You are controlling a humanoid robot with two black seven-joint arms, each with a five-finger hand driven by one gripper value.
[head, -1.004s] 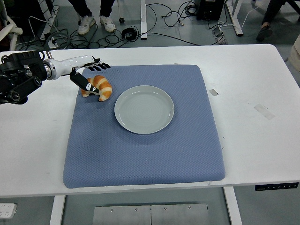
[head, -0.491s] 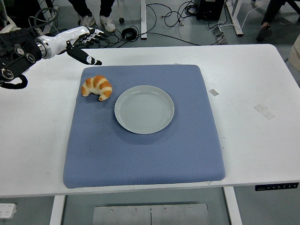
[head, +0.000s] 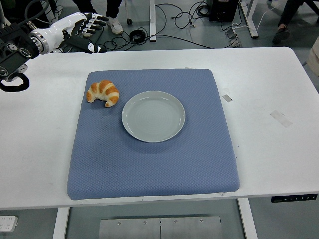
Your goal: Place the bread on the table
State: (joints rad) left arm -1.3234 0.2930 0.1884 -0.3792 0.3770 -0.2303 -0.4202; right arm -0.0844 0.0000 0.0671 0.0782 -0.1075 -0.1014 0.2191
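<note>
A broad white table (head: 279, 164) fills the frame, a square blue quilted fabric mat (head: 154, 164) spread across its centre. On the mat, a round pale grey-green ceramic plate (head: 153, 116) sits empty just right of a golden-brown crescent croissant (head: 103, 92), which lies near the mat's upper-left corner, touching nothing else. In the upper left of the frame, the robot's black-and-white left hand (head: 82, 31) hangs clear of the table's far edge, fingers loosely spread and empty. A second ago that hand rested on the croissant; it has since lifted away up and back. The bread appears released, so the placement looks essentially complete.
</note>
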